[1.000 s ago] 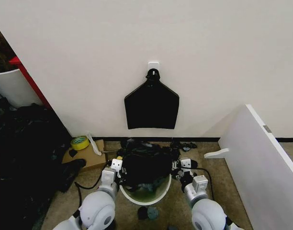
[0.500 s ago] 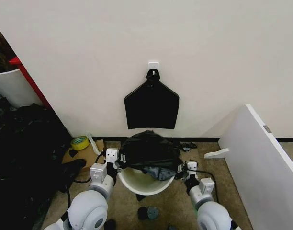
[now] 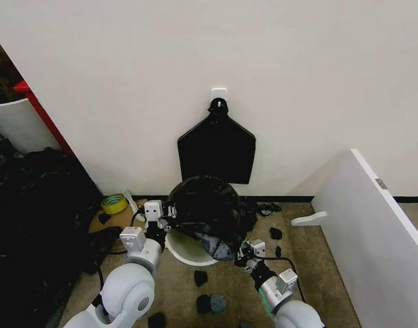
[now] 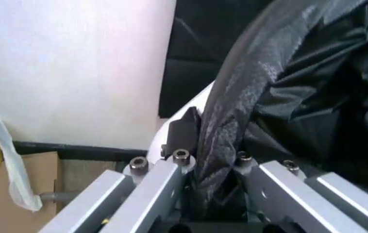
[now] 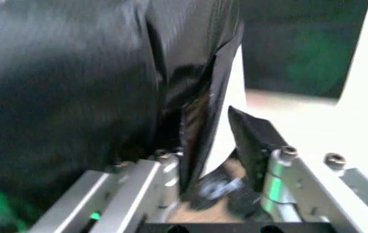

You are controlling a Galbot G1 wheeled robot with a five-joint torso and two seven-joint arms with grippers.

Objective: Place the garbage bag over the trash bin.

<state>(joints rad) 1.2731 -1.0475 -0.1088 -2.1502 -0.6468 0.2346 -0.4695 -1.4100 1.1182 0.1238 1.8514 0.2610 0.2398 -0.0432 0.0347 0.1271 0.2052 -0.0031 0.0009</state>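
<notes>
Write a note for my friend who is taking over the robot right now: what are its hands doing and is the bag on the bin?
Left end effector: shut on the garbage bag, at the trash bin's left rim.
Right end effector: a fold of the bag runs between its fingers at the bin's right front; grip unclear.
Things: the bin is on the floor by the wall, under the hanging black bundle of bags. The bag is draped over the far part of the rim.
Done: bag spread across the back of the opening.
Left: the near rim is bare white; bring the bag's edge over it and release.
</notes>
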